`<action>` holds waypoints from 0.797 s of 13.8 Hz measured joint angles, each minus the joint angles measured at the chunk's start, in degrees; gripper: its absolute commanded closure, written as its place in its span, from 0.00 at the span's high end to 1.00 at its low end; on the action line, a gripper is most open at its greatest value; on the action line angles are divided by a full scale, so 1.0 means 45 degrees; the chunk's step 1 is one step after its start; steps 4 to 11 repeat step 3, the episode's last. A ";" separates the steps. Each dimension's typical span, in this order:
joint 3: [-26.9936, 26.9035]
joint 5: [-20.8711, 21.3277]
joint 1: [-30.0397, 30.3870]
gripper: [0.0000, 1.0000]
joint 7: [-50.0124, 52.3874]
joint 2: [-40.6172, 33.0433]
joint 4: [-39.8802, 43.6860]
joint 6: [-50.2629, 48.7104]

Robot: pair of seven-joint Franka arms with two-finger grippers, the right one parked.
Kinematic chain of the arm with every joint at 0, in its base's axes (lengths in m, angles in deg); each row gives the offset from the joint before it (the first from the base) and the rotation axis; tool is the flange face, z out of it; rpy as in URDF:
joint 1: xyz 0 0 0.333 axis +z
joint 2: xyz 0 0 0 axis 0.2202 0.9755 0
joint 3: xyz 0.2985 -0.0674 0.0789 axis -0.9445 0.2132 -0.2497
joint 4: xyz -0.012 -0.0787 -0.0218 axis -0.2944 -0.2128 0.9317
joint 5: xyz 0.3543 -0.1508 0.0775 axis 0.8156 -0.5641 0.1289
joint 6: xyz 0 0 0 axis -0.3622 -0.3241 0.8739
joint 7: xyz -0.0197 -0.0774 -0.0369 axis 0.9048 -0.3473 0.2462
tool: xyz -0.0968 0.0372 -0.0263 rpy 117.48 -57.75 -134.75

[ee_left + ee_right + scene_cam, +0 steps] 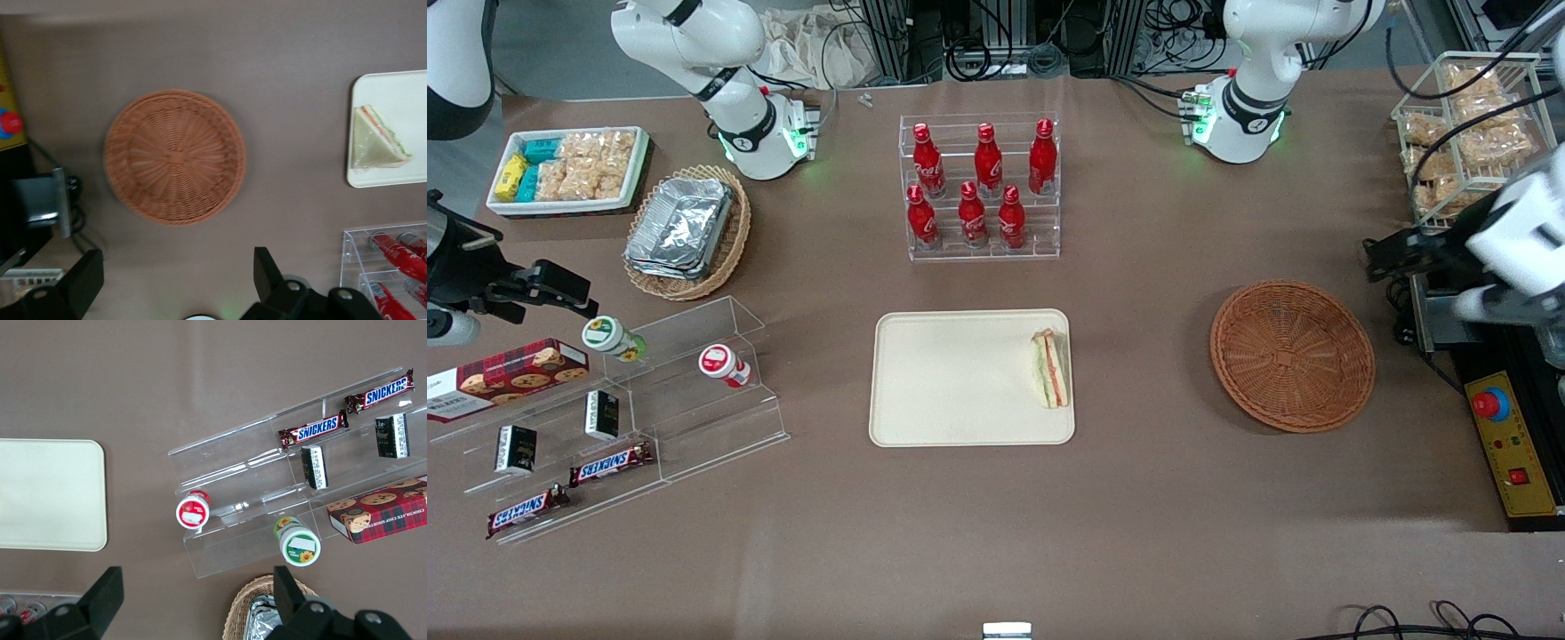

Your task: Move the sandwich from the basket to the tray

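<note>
I count one sandwich (1051, 368) on the tray's (951, 382) edge nearest one basket (1292, 355); my gripper (177, 283) hangs high, fingers spread, empty.

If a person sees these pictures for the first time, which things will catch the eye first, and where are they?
The red bottles in a clear rack stand out, farther from the front camera than the cream rectangular tray. On that tray's edge lies the triangular white-bread sandwich, while the round reddish-brown wicker basket sits empty toward the working arm's end. The open claw hangs above the basket.
</note>
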 measured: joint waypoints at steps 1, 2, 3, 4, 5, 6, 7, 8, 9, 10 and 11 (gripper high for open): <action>-0.0208 0.0000 -0.0100 1.00 -0.0043 -0.0362 -0.0288 0.0000; -0.0260 0.0000 -0.0209 1.00 -0.0056 -0.0548 -0.0451 0.0001; -0.0261 0.0000 -0.0346 1.00 -0.0056 -0.0547 -0.0460 0.0008; -0.0261 0.0000 -0.0346 1.00 -0.0056 -0.0547 -0.0460 0.0008; -0.0261 0.0000 -0.0346 1.00 -0.0056 -0.0547 -0.0460 0.0008; -0.0261 0.0000 -0.0346 1.00 -0.0056 -0.0547 -0.0460 0.0008; -0.0261 0.0000 -0.0346 1.00 -0.0056 -0.0547 -0.0460 0.0008; -0.0261 0.0000 -0.0346 1.00 -0.0056 -0.0547 -0.0460 0.0008; -0.0261 0.0000 -0.0346 1.00 -0.0056 -0.0547 -0.0460 0.0008; -0.0261 0.0000 -0.0346 1.00 -0.0056 -0.0547 -0.0460 0.0008; -0.0261 0.0000 -0.0346 1.00 -0.0056 -0.0547 -0.0460 0.0008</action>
